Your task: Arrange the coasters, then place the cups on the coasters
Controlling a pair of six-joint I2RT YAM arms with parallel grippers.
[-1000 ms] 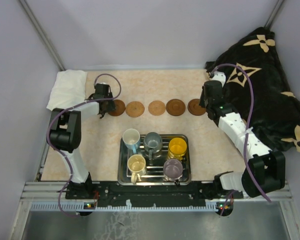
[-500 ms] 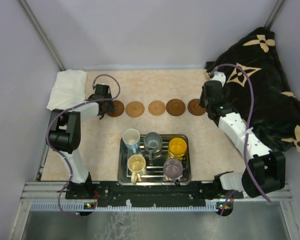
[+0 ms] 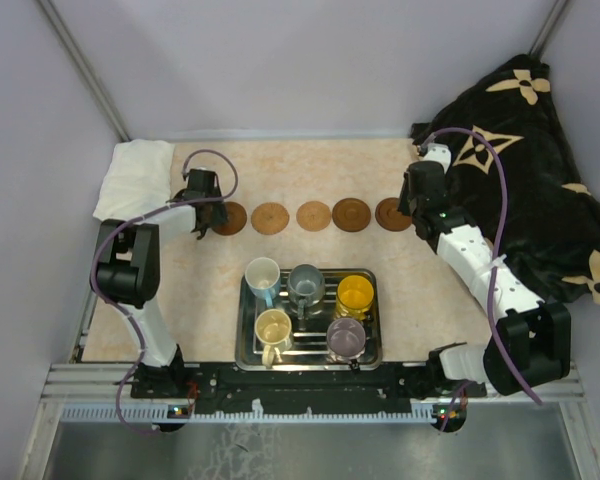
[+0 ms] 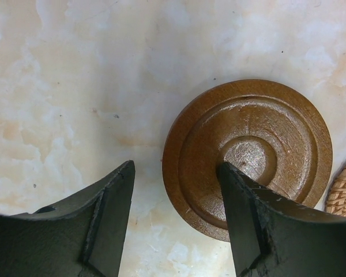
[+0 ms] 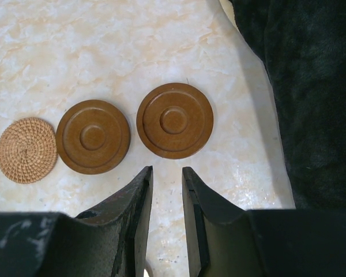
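Five coasters lie in a row across the table: dark [image 3: 232, 216], tan [image 3: 270, 217], tan [image 3: 314, 215], dark [image 3: 351, 214] and dark [image 3: 390, 214]. My left gripper [image 3: 204, 213] [image 4: 176, 167] is open at the row's left end. One of its fingers is over the dark ringed coaster [image 4: 248, 150] and the other is over bare table. My right gripper [image 3: 413, 207] [image 5: 167, 170] hangs just short of the rightmost coaster [image 5: 175, 120], open a narrow gap with nothing in it. The cups stand in the tray: white-blue [image 3: 262, 275], grey-blue [image 3: 305, 283], orange-yellow [image 3: 355, 295], cream [image 3: 273, 327] and purple-grey [image 3: 346, 337].
The steel tray [image 3: 242, 345] sits near the front edge, between the arm bases. A folded white cloth [image 3: 135, 175] lies at the back left. A black patterned blanket [image 3: 530, 170] [image 5: 311, 86] covers the right side, close to the right arm. A woven coaster [image 5: 26, 150] lies left of a second ringed coaster [image 5: 93, 136].
My left gripper's jaws have opened a touch wider over the leftmost coaster. The right arm, other coasters and cups have not moved, but the leftmost coaster has shifted slightly left.
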